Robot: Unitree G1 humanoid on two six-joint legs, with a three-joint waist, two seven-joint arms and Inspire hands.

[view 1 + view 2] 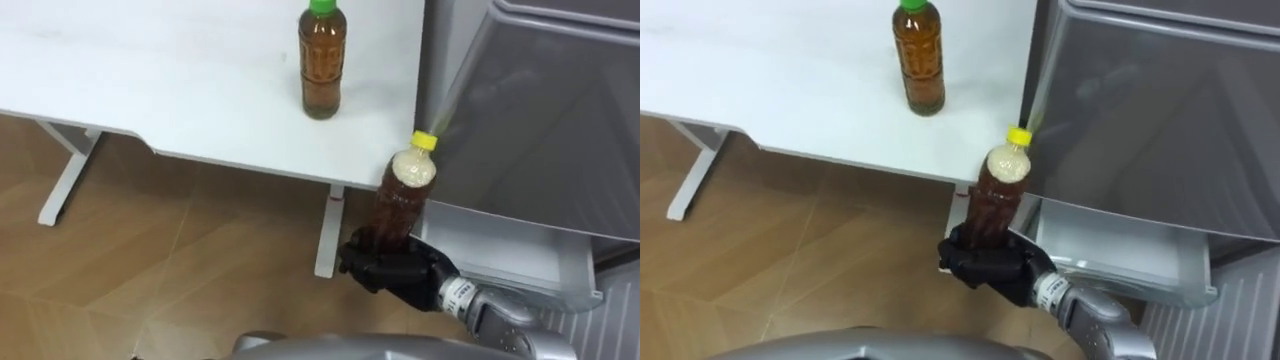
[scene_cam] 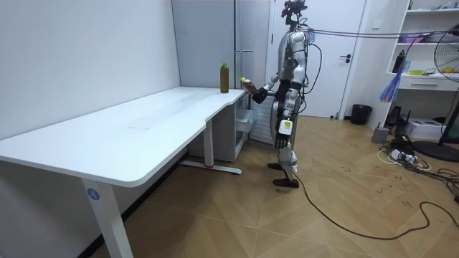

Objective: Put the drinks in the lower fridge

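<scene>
Yellow-capped bottle [image 1: 406, 190] sits tilted, cap up, in the right hand [image 1: 395, 266], whose dark fingers are wrapped round its lower part. It is held in the air just off the white desk's [image 1: 150, 70] front edge, near the corner, with the grey fridge [image 1: 560, 120] close on the right. That leaves no visible gap on either side. Low at the fridge's foot, a white drawer [image 1: 520, 255] stands pulled out, its rim just beside the wrist. Left of the hand, the wood floor [image 1: 150, 260] lies open under the desk, broken by the desk legs.

The drink is dark brown with pale foam packed under the cap. A second one, the green-capped bottle [image 1: 321, 60], stands on the desk near its right edge (amber contents, well apart from the hand).

The held bottle's base is hidden in the fingers. The drawer's inside is mostly covered by the fridge front.

In the room view the robot stands at the desk's far end, beside the fridge.
</scene>
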